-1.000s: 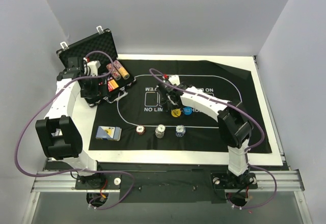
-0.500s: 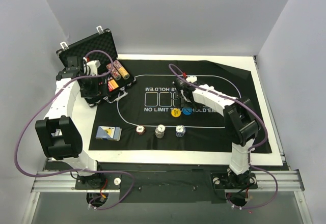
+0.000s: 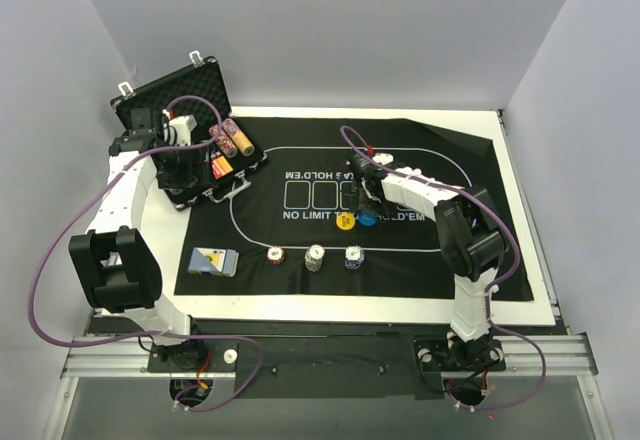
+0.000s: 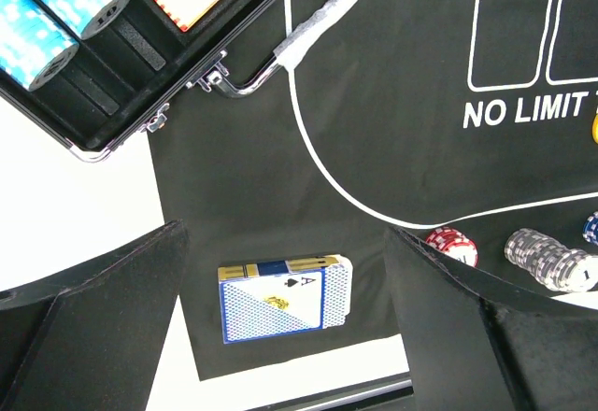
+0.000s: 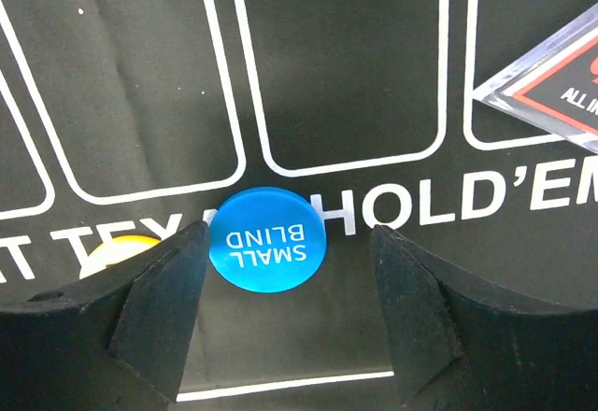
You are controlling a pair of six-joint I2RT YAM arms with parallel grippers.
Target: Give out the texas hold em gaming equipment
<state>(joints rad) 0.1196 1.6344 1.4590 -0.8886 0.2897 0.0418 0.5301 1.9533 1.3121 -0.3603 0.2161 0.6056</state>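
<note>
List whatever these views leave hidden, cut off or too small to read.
Yellow button, right wrist view: mostly behind a finger of the right gripper; lettering unseen.
Clear plaque, right wrist view: cut by the right edge, print incomplete.
Blue chip stack, left wrist view: cut by the right edge.
Case, top view: contents partly under the left arm.

Bright, even light comes from overhead, leaving only faint, soft shadows in the small, slightly grainy top view. The white table point(image 4: 65, 215) is blown out in the left wrist view, while the right wrist view renders the blue disc button point(image 5: 266, 240) and black felt mat point(image 5: 336, 84) sharp and evenly lit.
</note>
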